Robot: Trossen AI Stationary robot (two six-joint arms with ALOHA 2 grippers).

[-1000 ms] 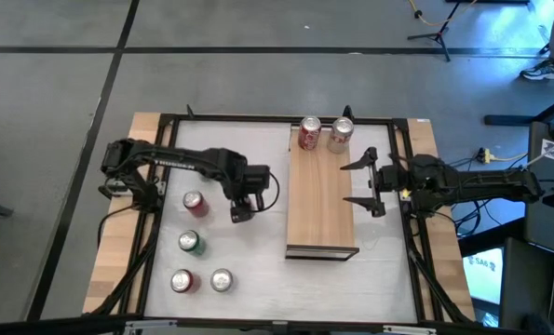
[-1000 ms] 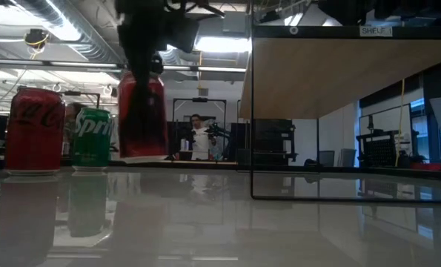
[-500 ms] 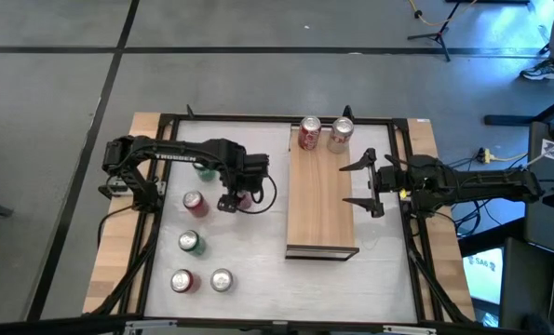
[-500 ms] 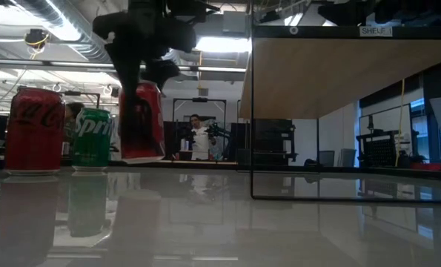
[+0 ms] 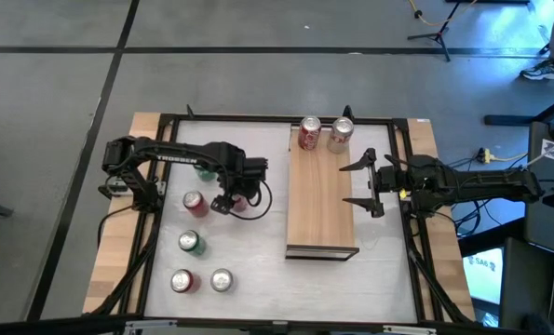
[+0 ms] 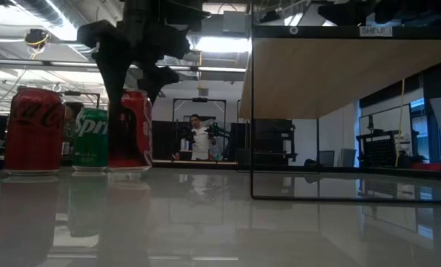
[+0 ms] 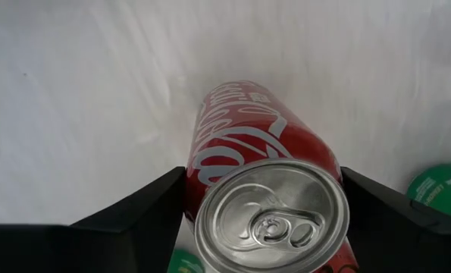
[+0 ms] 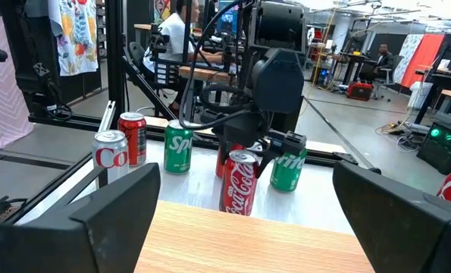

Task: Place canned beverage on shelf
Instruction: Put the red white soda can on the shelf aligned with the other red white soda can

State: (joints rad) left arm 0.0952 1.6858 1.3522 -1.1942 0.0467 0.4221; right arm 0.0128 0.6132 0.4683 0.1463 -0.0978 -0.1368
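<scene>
On the white surface (image 5: 258,251), left of the long light-wood shelf (image 5: 321,209) with its dark end edge, the left gripper (image 5: 233,198) has come down over a red aluminium cola can (image 7: 267,189) that stands upright on its base. Its jaws stand partly open, one dark finger (image 7: 134,216) on each side of the can; the low view shows a finger against the can's side, but whether they press it cannot be told. In the low view this red can (image 6: 135,130) rests on the surface just beside a green soda can (image 6: 92,139), with another red cola can (image 6: 35,131) nearer the camera.

From above, four more cans stand on the surface to the left of the shelf: a red-sided one (image 5: 194,204) near the gripper, a green one (image 5: 190,242) below it, and a red one (image 5: 182,280) and a silver one (image 5: 222,279) side by side at the near edge. Another green can (image 5: 206,170) shows partly under the left arm.

Two cans already stand at the shelf's far end, a red one (image 5: 308,133) and a silver one (image 5: 341,134), close together.

The right gripper (image 5: 368,182) waits beside the shelf's right edge, its jaws wide apart and holding nothing. A person (image 6: 198,137) stands in the room beyond.
</scene>
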